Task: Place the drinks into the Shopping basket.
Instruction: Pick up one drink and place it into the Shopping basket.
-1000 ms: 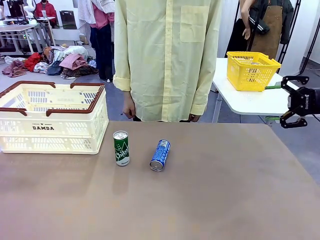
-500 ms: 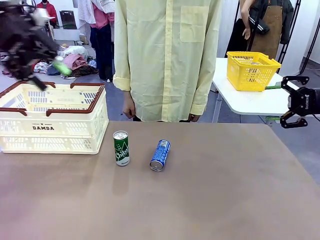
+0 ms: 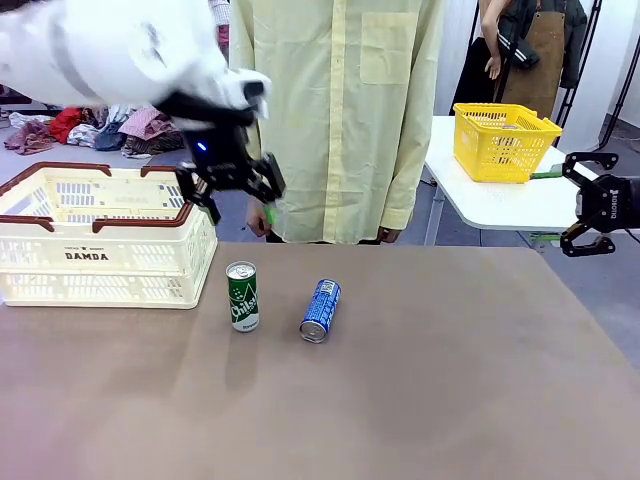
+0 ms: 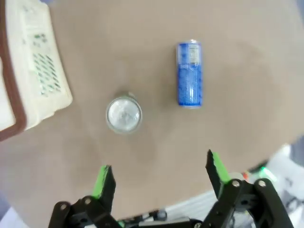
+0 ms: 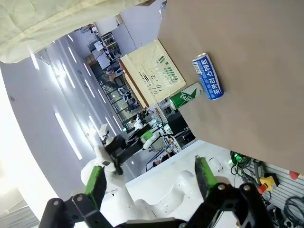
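Left fingers (image 3: 240, 208): I see the black pair with green pads spread wide, nothing between them. They hang in the air over the far edge of the table, just right of the basket's near corner and in front of the person's shirt.
Left fingers from the wrist camera (image 4: 159, 168): they point straight down at the table. The green can's silver top sits ahead of the gap, closer to the picture-left finger, apart from both.
Right fingers (image 3: 568, 205): wide apart and empty, held in the air off the table's right side, tips pointing toward the middle.
Right fingers from their own camera (image 5: 149, 170): parted wide, both cans and the basket far ahead.
Slim green metal can with white lettering (image 3: 242, 297) (image 4: 124, 114) (image 5: 186, 97): upright on the table, near the basket's right front corner, not touching it.
Slim blue metal can with white print (image 3: 320, 311) (image 4: 189, 74) (image 5: 207, 76): lying on its side on the table, just right of the green can, apart from it.
Large cream-white slotted plastic basket with brown-red rim and handles (image 3: 100, 255) (image 4: 42, 80) (image 5: 152, 71): on the table's far left; I see no can inside.
Brown table (image 3: 400, 400): carries both cans and the basket.
Person in a pale yellow shirt (image 3: 335, 120): stands at the far edge, hands down.
Small yellow mesh basket (image 3: 503, 142): on a white side table (image 3: 500, 205) behind, at right.
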You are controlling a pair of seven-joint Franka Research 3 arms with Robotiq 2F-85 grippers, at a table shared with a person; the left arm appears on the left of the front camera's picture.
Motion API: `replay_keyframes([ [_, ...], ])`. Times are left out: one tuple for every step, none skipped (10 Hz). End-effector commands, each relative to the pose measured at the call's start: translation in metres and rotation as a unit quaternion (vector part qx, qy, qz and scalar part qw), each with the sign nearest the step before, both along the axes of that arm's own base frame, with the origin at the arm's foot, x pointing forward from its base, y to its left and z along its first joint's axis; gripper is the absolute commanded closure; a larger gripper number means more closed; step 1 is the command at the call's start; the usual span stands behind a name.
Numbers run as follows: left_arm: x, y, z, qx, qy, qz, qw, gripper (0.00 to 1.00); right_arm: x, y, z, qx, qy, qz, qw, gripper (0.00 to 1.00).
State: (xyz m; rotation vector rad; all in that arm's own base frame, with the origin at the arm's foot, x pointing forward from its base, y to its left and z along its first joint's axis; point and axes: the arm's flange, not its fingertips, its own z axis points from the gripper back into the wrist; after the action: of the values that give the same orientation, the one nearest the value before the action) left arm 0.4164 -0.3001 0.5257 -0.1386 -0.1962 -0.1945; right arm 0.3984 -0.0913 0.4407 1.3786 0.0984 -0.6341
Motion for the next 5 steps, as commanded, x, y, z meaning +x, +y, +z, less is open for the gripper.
replay_keyframes([
  [0.0,0.001,-0.028,0.038,-0.01,0.068,0.997,0.0,-0.001,-0.002,0.003,-0.001,0.0,0.006,1.0,0.0],
  [0.003,0.006,-0.031,0.043,-0.03,0.097,0.994,0.0,-0.001,-0.002,0.003,-0.001,0.0,0.006,1.0,0.0],
  [0.011,0.017,-0.028,0.029,-0.04,0.123,0.991,0.0,-0.001,-0.002,0.003,-0.001,0.0,0.006,1.0,0.0],
  [0.018,0.023,-0.029,-0.001,0.008,0.1,0.995,0.0,-0.001,-0.002,0.003,-0.001,0.0,0.006,1.0,0.0],
  [0.009,0.006,-0.037,0.032,-0.023,0.087,0.995,0.0,-0.001,-0.002,0.003,-0.001,0.0,0.006,1.0,0.0],
])
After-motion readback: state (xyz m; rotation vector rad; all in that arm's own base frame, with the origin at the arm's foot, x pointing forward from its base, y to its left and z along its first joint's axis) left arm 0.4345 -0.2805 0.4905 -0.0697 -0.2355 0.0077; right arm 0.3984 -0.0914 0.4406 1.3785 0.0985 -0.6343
